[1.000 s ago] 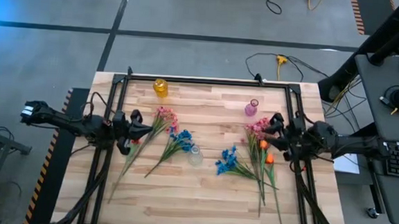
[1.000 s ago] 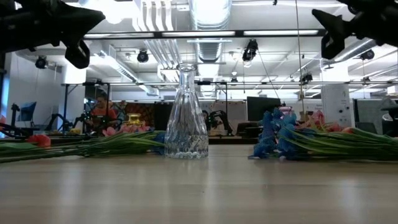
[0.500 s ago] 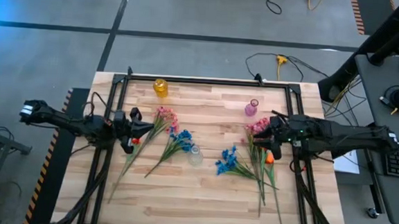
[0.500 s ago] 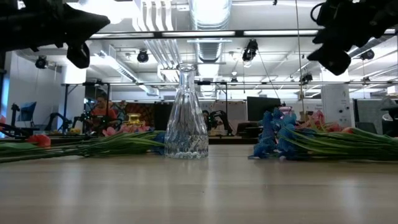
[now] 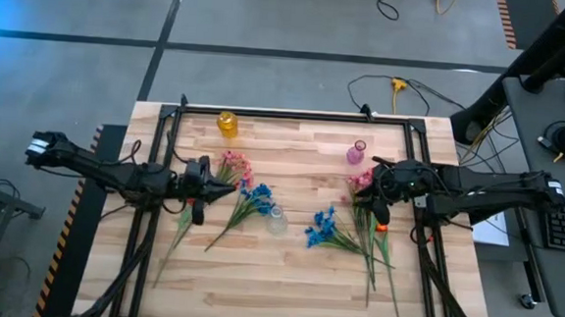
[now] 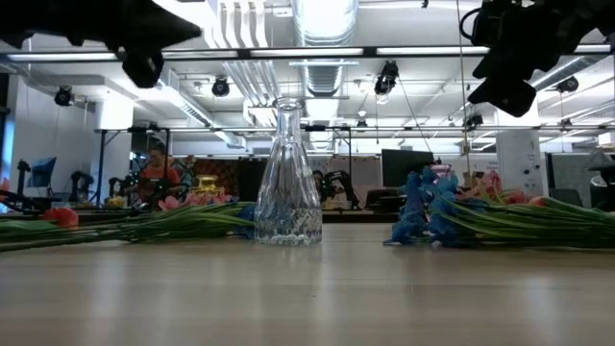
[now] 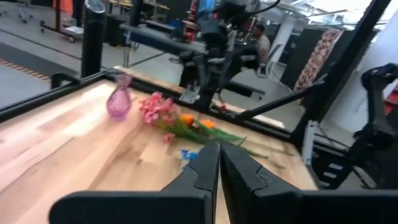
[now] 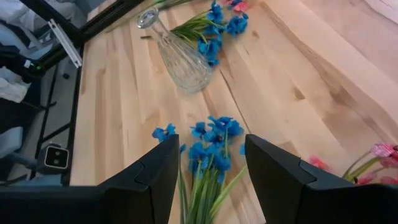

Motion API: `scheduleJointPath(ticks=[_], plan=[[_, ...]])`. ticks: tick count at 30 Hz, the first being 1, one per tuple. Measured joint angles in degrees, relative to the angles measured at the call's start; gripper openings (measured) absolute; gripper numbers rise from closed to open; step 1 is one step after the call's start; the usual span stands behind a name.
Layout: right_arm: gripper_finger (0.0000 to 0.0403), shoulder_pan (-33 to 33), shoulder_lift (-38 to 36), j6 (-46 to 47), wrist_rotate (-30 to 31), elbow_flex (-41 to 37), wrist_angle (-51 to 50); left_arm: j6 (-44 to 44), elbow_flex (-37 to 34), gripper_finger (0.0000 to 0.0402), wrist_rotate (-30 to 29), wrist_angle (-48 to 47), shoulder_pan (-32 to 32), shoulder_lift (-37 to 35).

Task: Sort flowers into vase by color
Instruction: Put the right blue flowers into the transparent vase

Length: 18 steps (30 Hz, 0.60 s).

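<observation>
Clear vase (image 5: 277, 220) stands mid-table, apparently between two flower groups (image 5: 244, 197).

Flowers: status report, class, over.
Left gripper shut, empty. Right gripper open above pink and orange flowers. Clear vase empty. Nothing in the way.

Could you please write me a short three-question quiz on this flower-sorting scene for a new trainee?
1. True or false: the clear glass vase already holds a flower.
2. Multiple choice: over which flowers does the right gripper hang? A) the blue bunch beside the clear glass vase B) the pink and orange bunch on the table's right side C) none, it is off the table
3. Fill in: the left gripper is ____ and holds nothing.

Key
1. False: it stands empty between the two blue bunches.
2. B
3. shut
</observation>
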Motion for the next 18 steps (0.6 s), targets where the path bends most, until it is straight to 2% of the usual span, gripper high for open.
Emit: scheduleJointPath(ticks=[6, 11, 16, 18], plan=[[0.0176, 0.5, 4.1, 1.2, -0.1, 0.0, -0.1, 2.2, 5.5, 0.0000, -1.5, -2.7, -1.1, 4.9], [0.0176, 3.9, 9.1, -1.8, -1.1, 0.0, -0.5, 2.2, 10.0, 0.0000, -1.7, -9.9, -1.4, 8.0], [0.0176, 7.5, 12.2, -3.1, -1.0, 0.0, -1.4, 2.1, 11.4, 0.0000, -3.3, -13.4, -1.4, 9.7], [0.0176, 9.3, 12.8, -3.1, 0.9, 0.0, -1.5, 2.0, 11.7, 0.0000, -4.6, -13.9, -1.4, 9.7]])
